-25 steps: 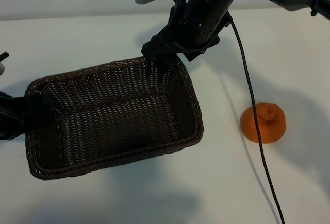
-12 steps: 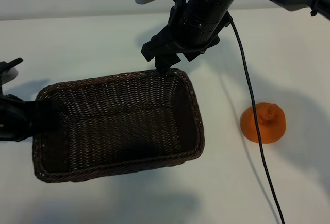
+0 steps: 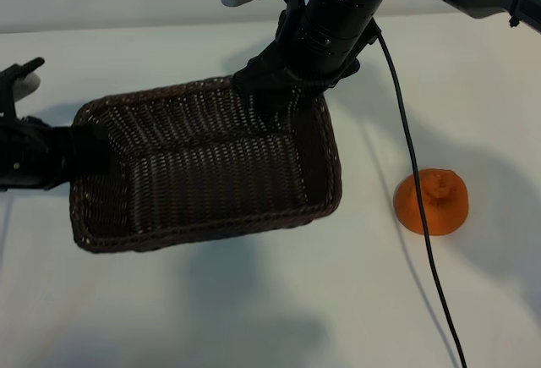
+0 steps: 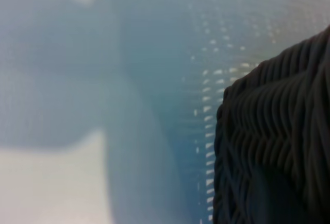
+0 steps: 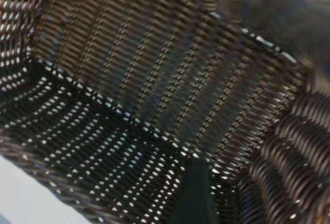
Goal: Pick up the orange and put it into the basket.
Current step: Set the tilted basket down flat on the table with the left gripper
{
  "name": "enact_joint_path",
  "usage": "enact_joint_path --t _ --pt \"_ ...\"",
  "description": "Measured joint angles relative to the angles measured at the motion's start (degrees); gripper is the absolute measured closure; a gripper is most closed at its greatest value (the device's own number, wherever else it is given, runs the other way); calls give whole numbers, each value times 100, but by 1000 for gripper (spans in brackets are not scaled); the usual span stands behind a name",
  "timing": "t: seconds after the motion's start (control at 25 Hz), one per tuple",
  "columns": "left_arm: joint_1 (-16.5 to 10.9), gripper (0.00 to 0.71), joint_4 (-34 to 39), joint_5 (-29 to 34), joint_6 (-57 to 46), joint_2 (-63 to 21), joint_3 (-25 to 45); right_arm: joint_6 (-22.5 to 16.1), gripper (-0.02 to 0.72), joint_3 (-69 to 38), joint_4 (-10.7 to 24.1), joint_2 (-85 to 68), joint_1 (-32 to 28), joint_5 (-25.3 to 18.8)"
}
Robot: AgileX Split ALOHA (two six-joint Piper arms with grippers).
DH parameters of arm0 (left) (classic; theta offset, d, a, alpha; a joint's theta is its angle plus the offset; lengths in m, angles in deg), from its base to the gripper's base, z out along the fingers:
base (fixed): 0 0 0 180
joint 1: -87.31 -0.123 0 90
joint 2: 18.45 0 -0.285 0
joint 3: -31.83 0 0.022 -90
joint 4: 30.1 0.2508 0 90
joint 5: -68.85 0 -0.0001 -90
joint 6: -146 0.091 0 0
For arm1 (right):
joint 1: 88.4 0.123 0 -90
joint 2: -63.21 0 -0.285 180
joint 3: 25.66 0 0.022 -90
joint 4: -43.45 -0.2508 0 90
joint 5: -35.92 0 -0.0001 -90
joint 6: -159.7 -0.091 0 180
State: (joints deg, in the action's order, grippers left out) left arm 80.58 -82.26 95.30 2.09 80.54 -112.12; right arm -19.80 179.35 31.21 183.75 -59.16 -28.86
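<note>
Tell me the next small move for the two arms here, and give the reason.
Probably the left gripper, clamped on the basket rim, should slide it nearer the orange. The basket rests on the table, the orange lies apart at its right, and the open right gripper hangs over the basket, holding nothing.

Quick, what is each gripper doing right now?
Left gripper: closed on the basket at its left end.
Right gripper: open, holding nothing, above the basket's far rim.

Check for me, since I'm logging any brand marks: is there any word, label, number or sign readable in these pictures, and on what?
None: no readable text on the basket, the orange, the table, the cable or the arms.
</note>
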Motion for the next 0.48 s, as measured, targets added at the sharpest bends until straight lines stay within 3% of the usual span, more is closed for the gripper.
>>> enact_joint_path --t 0.48 --pt "8 555 11 253 108 729 -684 0 110 0 -7 0 0 5"
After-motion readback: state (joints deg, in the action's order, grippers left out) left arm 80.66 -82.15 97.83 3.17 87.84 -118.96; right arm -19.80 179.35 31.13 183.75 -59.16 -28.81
